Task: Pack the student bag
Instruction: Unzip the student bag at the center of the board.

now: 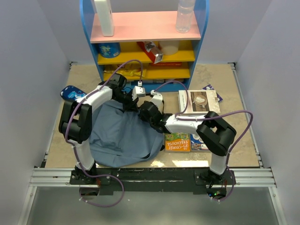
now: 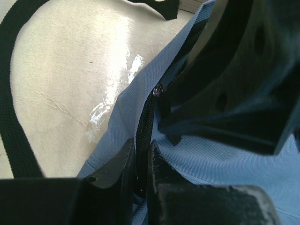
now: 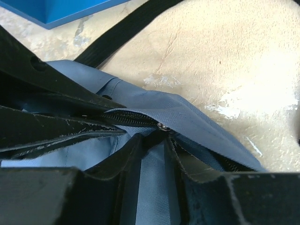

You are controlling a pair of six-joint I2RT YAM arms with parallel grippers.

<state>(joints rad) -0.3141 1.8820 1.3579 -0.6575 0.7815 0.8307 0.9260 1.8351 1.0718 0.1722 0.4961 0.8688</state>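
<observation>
- The left gripper [image 2: 139, 146] is seen at the bottom centre of its wrist view. Its jaws are set almost together, and the zipper [image 2: 146, 117] edge of the student bag [image 1: 119, 136] is pinched between them.
- The right gripper [image 3: 155, 139] is seen at the bottom centre of its own view, narrowed to a small gap at the tips, with the black zipper pull in that gap. The slider [image 3: 161, 125] is found just above the tips (the pull itself is not yet held).
- The bag is spread flat at lower centre-left of the top view. Both grippers are placed on its upper right edge, near the middle of the frame.
- The zipper's long axis is judged to be the deciding relation. In the left wrist view it is seen running from bottom centre up toward the right gripper at upper right, so the two grippers lie on one line, just beside each other.
- The slider is nearer the right gripper, so a pull along that line, away from the left hold, is judged to be needed.
</observation>
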